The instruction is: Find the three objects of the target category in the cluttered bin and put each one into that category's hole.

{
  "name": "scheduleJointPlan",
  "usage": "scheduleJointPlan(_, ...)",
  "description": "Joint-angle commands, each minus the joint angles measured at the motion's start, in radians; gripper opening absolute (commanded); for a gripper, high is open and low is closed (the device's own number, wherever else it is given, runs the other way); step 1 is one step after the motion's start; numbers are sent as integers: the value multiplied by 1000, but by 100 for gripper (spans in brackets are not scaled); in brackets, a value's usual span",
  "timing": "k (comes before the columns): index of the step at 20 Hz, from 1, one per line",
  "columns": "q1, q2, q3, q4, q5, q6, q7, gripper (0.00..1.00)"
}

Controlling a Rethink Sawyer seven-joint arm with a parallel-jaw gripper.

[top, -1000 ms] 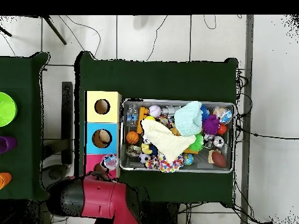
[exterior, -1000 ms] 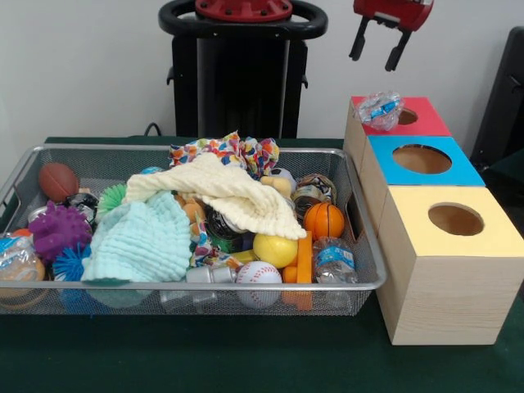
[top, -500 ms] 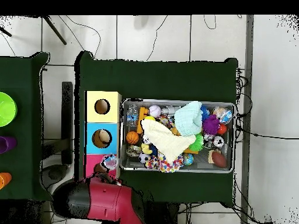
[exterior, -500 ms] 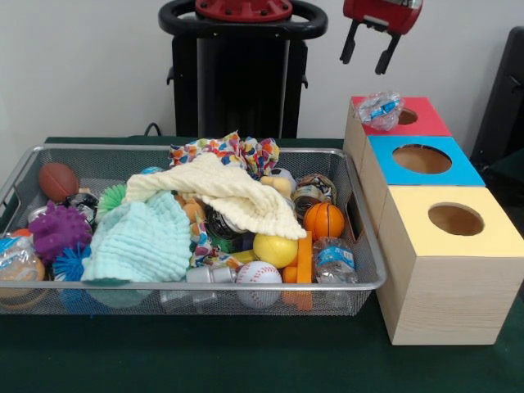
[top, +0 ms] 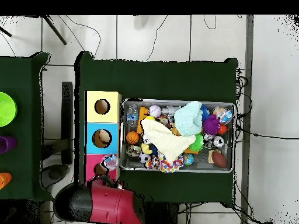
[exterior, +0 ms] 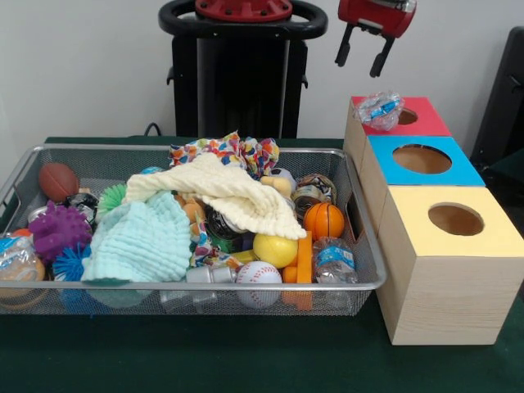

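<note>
Boxes (exterior: 446,246) number three, each with one hole; one bin (exterior: 360,282).

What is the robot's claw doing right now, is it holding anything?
Gripper: open and empty, up in the air above the red box, apart from the crumpled plastic bottle resting on that box's hole.
</note>
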Motion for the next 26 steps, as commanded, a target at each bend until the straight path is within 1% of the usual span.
scheduleJointPlan(1, -35, 24, 85, 65, 25, -78, 174, 100)
scheduleJointPlan(12, -24, 52, 100, 71, 40, -117, 194, 100)
scheduleJointPlan(23, -33, 52, 107, 79, 44, -122, 183, 100)
scheduleJointPlan(26, -28, 55, 112, 81, 55, -122, 194, 100)
